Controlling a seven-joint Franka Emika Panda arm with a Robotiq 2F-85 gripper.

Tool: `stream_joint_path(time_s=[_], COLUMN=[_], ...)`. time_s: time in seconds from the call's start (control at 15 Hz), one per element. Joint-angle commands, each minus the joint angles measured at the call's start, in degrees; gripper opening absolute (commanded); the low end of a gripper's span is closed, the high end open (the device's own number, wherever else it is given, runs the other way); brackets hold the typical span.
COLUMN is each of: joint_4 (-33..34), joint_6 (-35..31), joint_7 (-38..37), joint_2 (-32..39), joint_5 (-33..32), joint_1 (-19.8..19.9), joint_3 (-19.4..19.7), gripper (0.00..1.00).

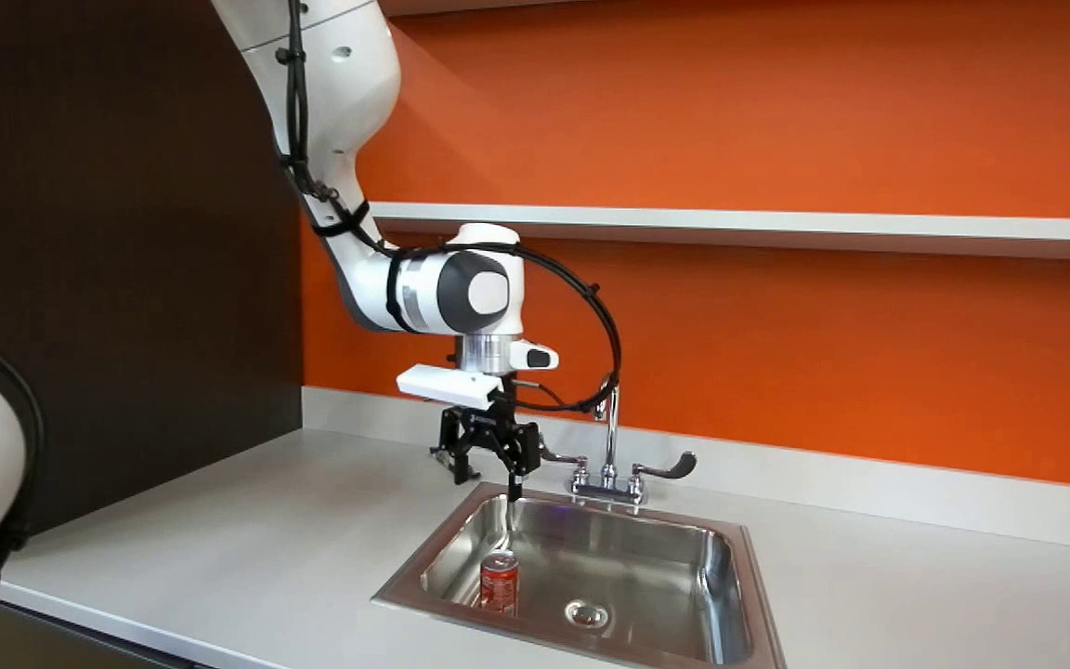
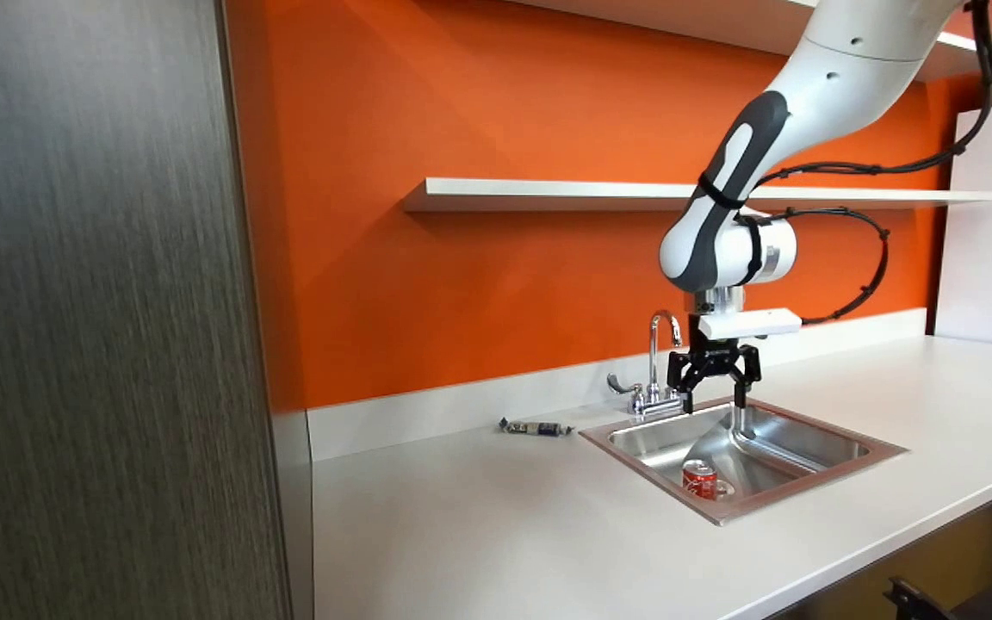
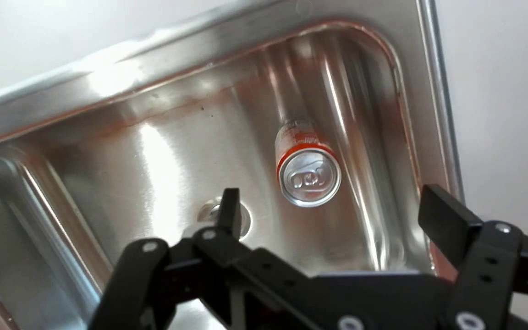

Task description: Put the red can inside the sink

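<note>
While your black two-fingered gripper [image 3: 332, 211] hangs over the rectangular stainless steel sink [image 1: 632, 557], toward the back edge of the flat white counter [image 1: 219, 539], its fingers [image 3: 230, 211] stand wide apart. You have the small red cylindrical can with a silvery top [image 3: 307, 162] inside the sink, upright on the basin floor, between the round metal drain [image 1: 586, 613] and the basin wall on the side of the counter end that meets the tall dark panel [image 2: 108, 310]. It sits lower than your fingers and closer to the counter's front edge.

Near your gripper, at the back edge, rises the curved chrome faucet [image 2: 654, 362], and in an exterior view one of its lever handles [image 1: 565, 457] runs partly behind the gripper. The loop of black cable [image 1: 616, 344] on your white arm [image 1: 349, 74] crosses the faucet's spout there; you cannot tell whether the two touch. Along the same edge, between the sink and the back corner by the dark panel, you have a dark-and-pale wrapped roll with twisted ends [image 2: 536, 427], apart from the sink's rim. Above the back edge, a long white shelf [image 2: 548, 191] crosses the orange wall [image 2: 461, 301] behind your arm. Beyond the front edge shows a black object [image 2: 918, 596], mostly cut off.
</note>
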State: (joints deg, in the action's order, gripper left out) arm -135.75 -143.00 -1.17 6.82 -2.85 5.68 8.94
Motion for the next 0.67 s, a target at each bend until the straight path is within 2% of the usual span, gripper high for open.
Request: stream_joint_path(time_s=[0.0, 0.27, 0.33, 0.6], joint_4=[-9.69, -17.66, -12.60, -16.78], joint_6=[-0.33, 0.45, 0.13, 0.13], joint_7=[2.48, 3.20, 2.30, 2.49], joint_2=[-10.31, -19.20, -12.73, -17.70], joint_5=[-1.98, -2.69, -1.33, -1.49], joint_1=[-0.10, -0.46, -0.08, -0.16], joint_3=[-1.18, -2.50, -2.21, -2.70], gripper=[1.00, 1.00, 1.00, 1.00])
